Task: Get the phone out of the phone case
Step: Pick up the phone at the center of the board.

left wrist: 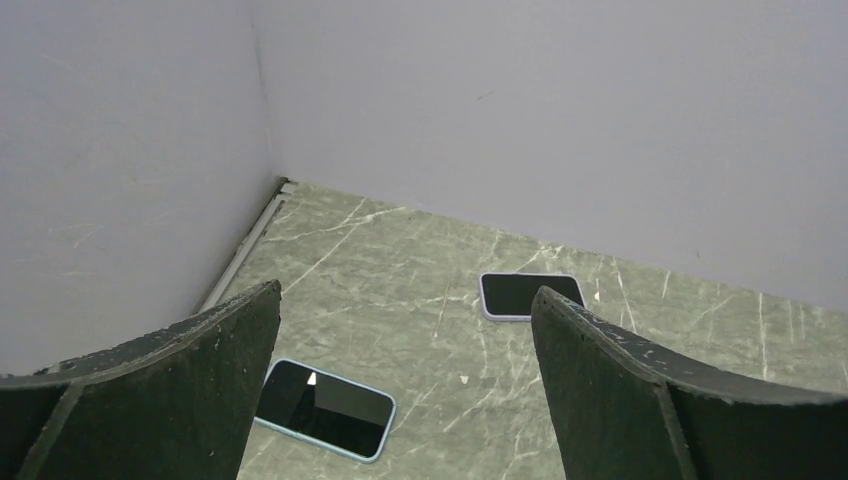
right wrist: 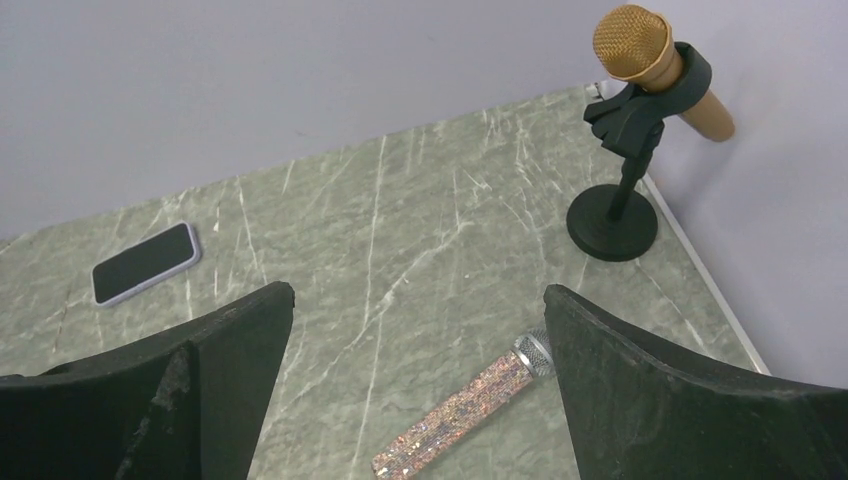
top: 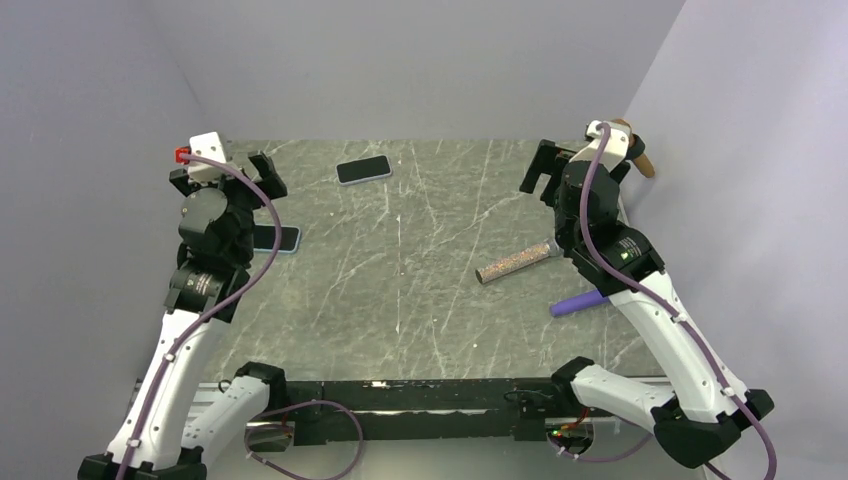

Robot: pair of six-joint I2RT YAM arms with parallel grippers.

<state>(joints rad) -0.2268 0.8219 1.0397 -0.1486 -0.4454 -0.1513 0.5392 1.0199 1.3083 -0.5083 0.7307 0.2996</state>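
A phone in a light blue case (top: 281,239) lies screen up at the table's left, partly hidden by my left arm; it also shows in the left wrist view (left wrist: 326,408). A second phone in a pale lilac case (top: 363,169) lies at the far middle, also in the left wrist view (left wrist: 529,295) and the right wrist view (right wrist: 145,263). My left gripper (top: 227,165) is open and empty, held above the table ahead of the blue-cased phone. My right gripper (top: 541,168) is open and empty at the far right.
A glittery microphone (top: 517,262) lies right of centre, also in the right wrist view (right wrist: 465,415). A purple cylinder (top: 579,303) lies nearer the right arm. A gold microphone on a black stand (right wrist: 645,85) stands in the far right corner. Grey walls enclose the table.
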